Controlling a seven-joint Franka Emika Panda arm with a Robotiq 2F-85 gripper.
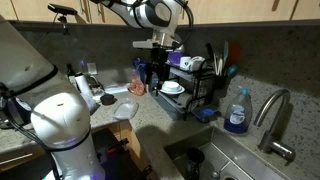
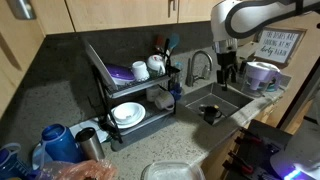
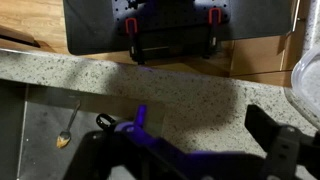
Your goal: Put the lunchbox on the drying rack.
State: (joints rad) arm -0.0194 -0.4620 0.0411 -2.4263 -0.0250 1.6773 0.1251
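Gripper (image 2: 228,72) hung high near the faucet (image 2: 200,66), and in the wrist view its jaws were spread wide with nothing between them. The lunchbox (image 2: 170,172) sat on the counter (image 3: 200,85), well apart from it and not yet picked up. The drying rack (image 2: 135,90) already carried white dishes (image 2: 127,113). Risks, as I judged them: thin, slick plastic could buckle or squirt out of a hard pinch. A low carry could clip the faucet or the rack's wire frame. With the rack so crowded, a careless drop might knock the dishes.
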